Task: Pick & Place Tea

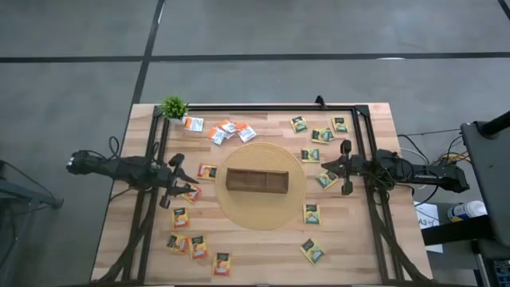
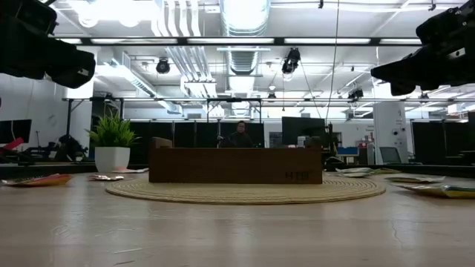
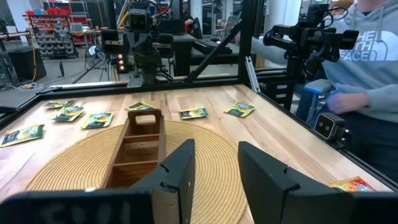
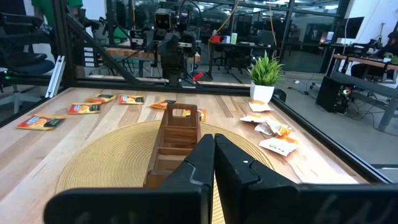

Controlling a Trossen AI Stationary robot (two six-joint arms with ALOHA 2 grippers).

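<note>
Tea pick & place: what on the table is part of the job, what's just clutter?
Job:
- tea sachets, scattered both sides
- wooden tray, looks empty
- left gripper, open, empty
- right gripper, shut, empty

Lying about:
- round woven mat
- potted plant

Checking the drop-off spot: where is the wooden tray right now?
In the high view the wooden tray sits mid-table on the round woven mat, between the two arms.

left hand [image 3: 214, 171] fingers apart, empty | wooden tray [image 3: 138, 146] ahead on woven mat [image 3: 211, 149]
</note>
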